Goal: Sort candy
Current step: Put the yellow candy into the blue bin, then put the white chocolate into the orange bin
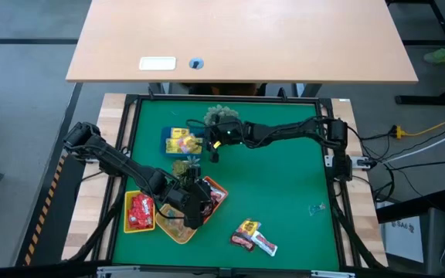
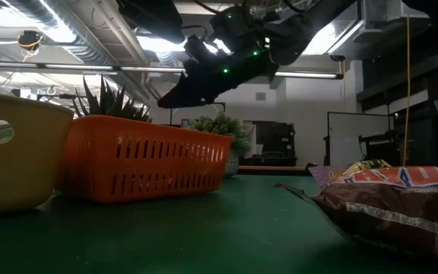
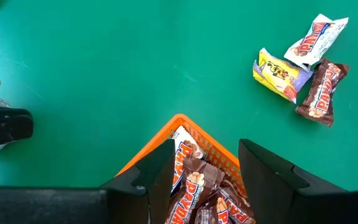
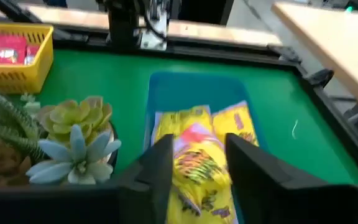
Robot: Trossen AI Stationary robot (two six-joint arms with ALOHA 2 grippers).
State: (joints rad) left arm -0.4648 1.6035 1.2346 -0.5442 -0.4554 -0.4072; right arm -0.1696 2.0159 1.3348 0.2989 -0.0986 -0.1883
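From above, my right gripper [image 1: 209, 144] hangs over the blue tray [image 1: 168, 139] of yellow packets [image 1: 182, 142]; three candies [image 1: 251, 237] lie loose on the mat. Its wrist view shows the fingers spread, nothing pinched; I'd lift straight clear. Left wrist: left gripper [image 3: 205, 167] spread above the orange tray [image 3: 180, 121] of brown bars [image 3: 188, 199].
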